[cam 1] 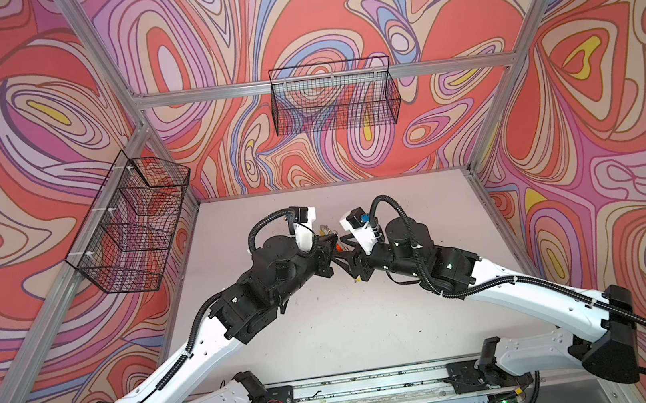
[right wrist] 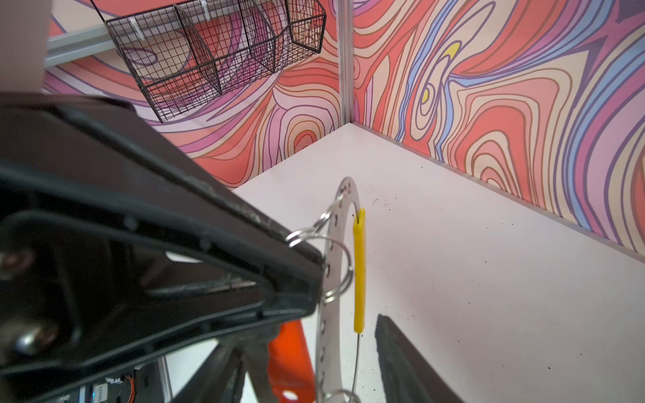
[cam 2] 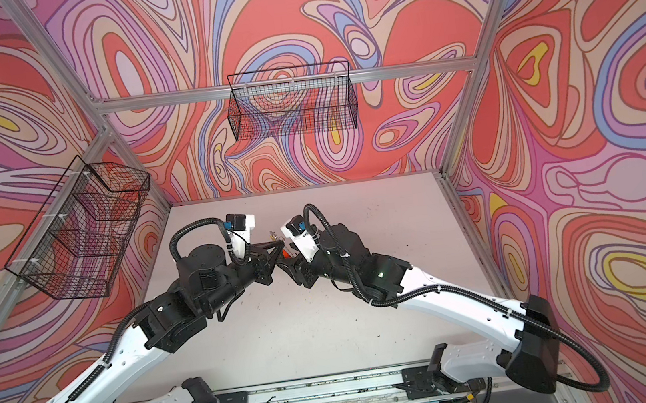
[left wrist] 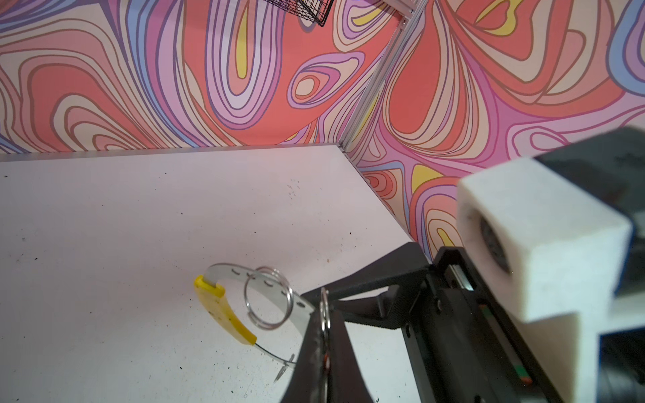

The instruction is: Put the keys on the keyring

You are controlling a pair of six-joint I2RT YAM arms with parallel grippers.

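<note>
The keyring (left wrist: pixel 230 272) is held up off the tabletop (left wrist: pixel 139 244), at mid-frame in both top views where the two arms meet. It is a flat grey band punched with small slots, and a yellow segment (left wrist: pixel 223 310) closes part of its arc. A thin wire runs on from the lower end of that yellow piece. One wire split ring (left wrist: pixel 268 326) hangs through the band, and I see a second ring edge-on at the tip of the left tool (left wrist: pixel 323 324). That tool is pressed together on that second ring.

In the right wrist view the band (right wrist: pixel 336 223) and yellow segment (right wrist: pixel 359 272) stand nearly upright at centre. A red tag (right wrist: pixel 289 356) sits low beside them. The right tool (cam 1: pixel 347 246) has its fingers apart, one dark finger (right wrist: pixel 401 356) standing clear of the ring. I cannot tell what holds the red tag.

Two empty-looking wire baskets hang on the patterned walls, one at upper centre (cam 1: pixel 335 96) and one at left (cam 1: pixel 131 222).

The left tool's black body fills the left half of the right wrist view. A blurred white camera housing (left wrist: pixel 541 237) blocks the right of the left wrist view. In the top views the meeting point is too small to read, and I cannot make out any key blade.
</note>
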